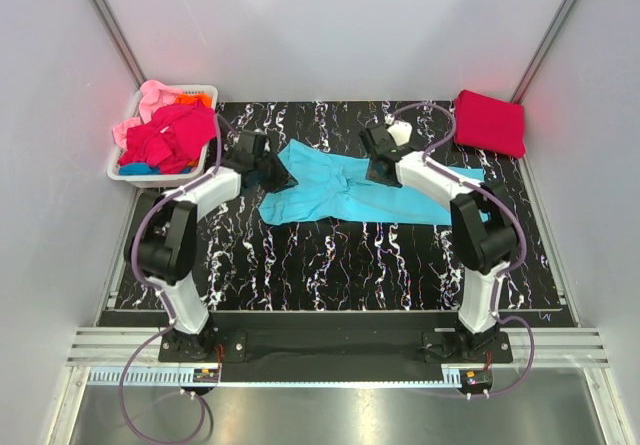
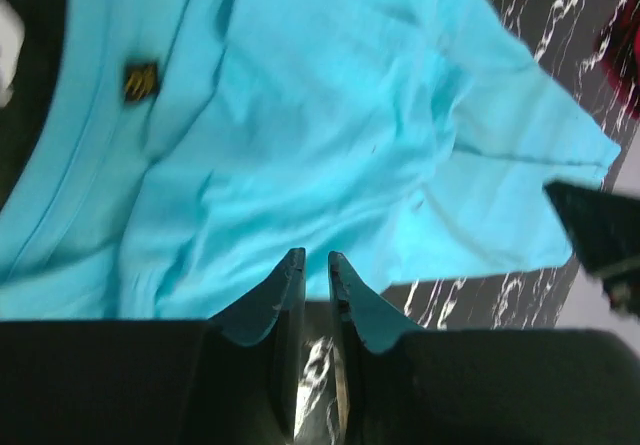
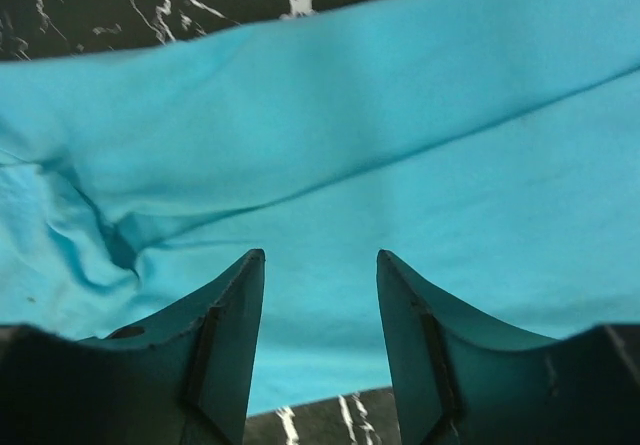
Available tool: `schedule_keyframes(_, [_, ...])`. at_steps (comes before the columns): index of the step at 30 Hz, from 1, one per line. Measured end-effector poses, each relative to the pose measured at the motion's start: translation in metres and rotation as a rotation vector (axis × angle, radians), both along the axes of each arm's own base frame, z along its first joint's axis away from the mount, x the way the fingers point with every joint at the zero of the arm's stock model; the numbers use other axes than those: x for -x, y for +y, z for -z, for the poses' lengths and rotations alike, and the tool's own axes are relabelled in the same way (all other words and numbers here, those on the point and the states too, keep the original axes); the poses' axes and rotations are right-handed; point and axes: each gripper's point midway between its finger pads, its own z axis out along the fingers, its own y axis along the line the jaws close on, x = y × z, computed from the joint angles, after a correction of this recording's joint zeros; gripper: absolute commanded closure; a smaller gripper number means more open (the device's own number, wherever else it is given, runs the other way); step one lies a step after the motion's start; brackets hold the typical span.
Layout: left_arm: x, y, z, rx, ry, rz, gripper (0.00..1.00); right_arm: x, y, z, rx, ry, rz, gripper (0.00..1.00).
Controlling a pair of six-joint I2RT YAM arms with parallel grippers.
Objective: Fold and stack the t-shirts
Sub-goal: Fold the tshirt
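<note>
A turquoise t-shirt (image 1: 335, 193) lies spread and rumpled across the middle of the black marbled mat (image 1: 330, 265). My left gripper (image 1: 281, 173) sits low at the shirt's left edge. In the left wrist view its jaws (image 2: 316, 257) stand almost together with nothing between them, just short of the cloth (image 2: 330, 115). My right gripper (image 1: 380, 162) hovers over the shirt's upper middle. In the right wrist view it (image 3: 320, 255) is open and empty above the cloth (image 3: 350, 125). A folded crimson t-shirt (image 1: 490, 122) lies at the back right corner.
A white slotted basket (image 1: 122, 173) at the back left holds a heap of pink, magenta-red, orange and blue shirts (image 1: 168, 133). Grey walls close in both sides and the back. The right arm's dark body (image 2: 600, 230) shows at the right of the left wrist view.
</note>
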Motion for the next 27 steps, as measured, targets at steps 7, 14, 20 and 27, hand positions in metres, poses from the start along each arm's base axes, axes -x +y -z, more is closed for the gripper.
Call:
schedule_keyframes(7, [-0.034,-0.027,0.027,-0.088,0.069,-0.002,0.81,0.028,-0.042,0.013,-0.061,0.109,0.003,0.45])
schedule_keyframes(14, [-0.036,-0.060,0.052,-0.149,0.123,0.039,0.81,0.054,-0.057,0.036,-0.062,0.215,-0.032,0.47])
schedule_keyframes(20, [-0.036,-0.054,0.064,-0.205,0.159,0.009,0.81,0.066,-0.065,0.053,-0.129,0.281,-0.043,0.50])
schedule_keyframes(27, [-0.046,-0.032,0.066,-0.335,0.168,-0.060,0.80,0.075,-0.070,0.066,-0.184,0.319,-0.037,0.53])
